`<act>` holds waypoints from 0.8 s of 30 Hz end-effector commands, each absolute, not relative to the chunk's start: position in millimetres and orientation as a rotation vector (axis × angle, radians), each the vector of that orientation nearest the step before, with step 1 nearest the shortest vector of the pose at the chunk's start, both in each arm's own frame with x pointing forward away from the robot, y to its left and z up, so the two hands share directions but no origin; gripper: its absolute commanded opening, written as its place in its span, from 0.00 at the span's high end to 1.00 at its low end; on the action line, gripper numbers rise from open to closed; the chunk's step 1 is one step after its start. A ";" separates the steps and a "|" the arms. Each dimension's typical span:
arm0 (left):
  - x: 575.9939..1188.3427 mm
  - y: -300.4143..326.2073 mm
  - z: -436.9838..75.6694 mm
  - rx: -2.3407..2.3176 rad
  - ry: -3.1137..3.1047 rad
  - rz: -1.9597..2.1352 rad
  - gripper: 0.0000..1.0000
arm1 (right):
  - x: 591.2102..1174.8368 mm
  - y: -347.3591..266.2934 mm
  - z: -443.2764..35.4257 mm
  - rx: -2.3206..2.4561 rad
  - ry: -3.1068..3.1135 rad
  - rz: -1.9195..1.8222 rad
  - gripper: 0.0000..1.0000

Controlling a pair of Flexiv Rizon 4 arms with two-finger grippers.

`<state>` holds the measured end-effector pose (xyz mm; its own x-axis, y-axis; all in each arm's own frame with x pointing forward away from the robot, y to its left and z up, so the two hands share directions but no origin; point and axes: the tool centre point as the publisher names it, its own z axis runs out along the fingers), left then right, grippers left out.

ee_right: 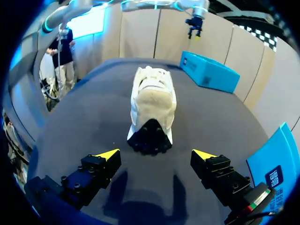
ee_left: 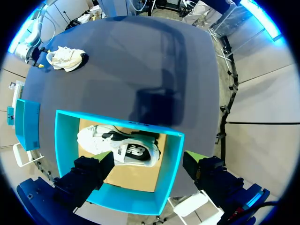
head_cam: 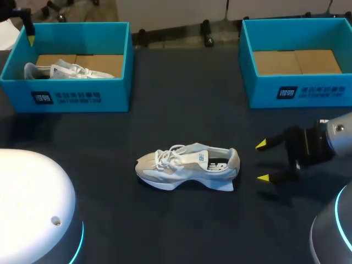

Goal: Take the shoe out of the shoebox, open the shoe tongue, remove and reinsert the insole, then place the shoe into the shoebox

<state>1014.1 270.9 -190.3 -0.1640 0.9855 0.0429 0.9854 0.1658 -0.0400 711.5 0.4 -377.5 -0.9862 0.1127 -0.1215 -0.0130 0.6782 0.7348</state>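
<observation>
A beige and white shoe (head_cam: pixel 187 165) lies on its sole in the middle of the dark table, toe to the left. My right gripper (head_cam: pixel 263 161) stands open just right of its heel, apart from it. In the right wrist view the shoe (ee_right: pixel 152 101) lies ahead of the gripper (ee_right: pixel 155 154), heel toward it, nothing between the fingers. A second white shoe (head_cam: pixel 69 70) lies in the left blue shoebox (head_cam: pixel 71 96). My left gripper (ee_left: pixel 147 161) hangs open high above that shoebox (ee_left: pixel 168 168) and its shoe (ee_left: pixel 119 145); in the head view it (head_cam: pixel 30 34) shows at the box's far left corner.
A second blue shoebox (head_cam: pixel 300 93) stands at the back right with only a cardboard floor showing inside. The two arm bases (head_cam: pixel 33 209) fill the near corners. Bare dark table lies between the boxes and around the shoe.
</observation>
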 end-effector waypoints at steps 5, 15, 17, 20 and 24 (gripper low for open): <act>1012.3 270.7 -190.3 -1.992 -2.355 -0.002 0.00 | 711.1 0.0 -379.8 0.079 2.726 1.205 0.00; 1012.3 270.7 -190.3 -1.992 -2.355 -0.002 0.00 | 711.1 10.1 -391.7 0.129 2.724 1.247 0.00; 1012.3 270.7 -190.3 -1.992 -2.355 -0.002 0.00 | 711.0 18.5 -394.7 0.141 2.700 1.290 0.00; 1012.3 270.7 -190.3 -1.992 -2.355 -0.002 0.00 | 710.4 26.3 -398.4 0.178 2.677 1.346 0.00; 1012.3 270.7 -190.3 -1.992 -2.355 -0.002 0.00 | 708.0 36.1 -398.1 0.191 2.649 1.370 0.00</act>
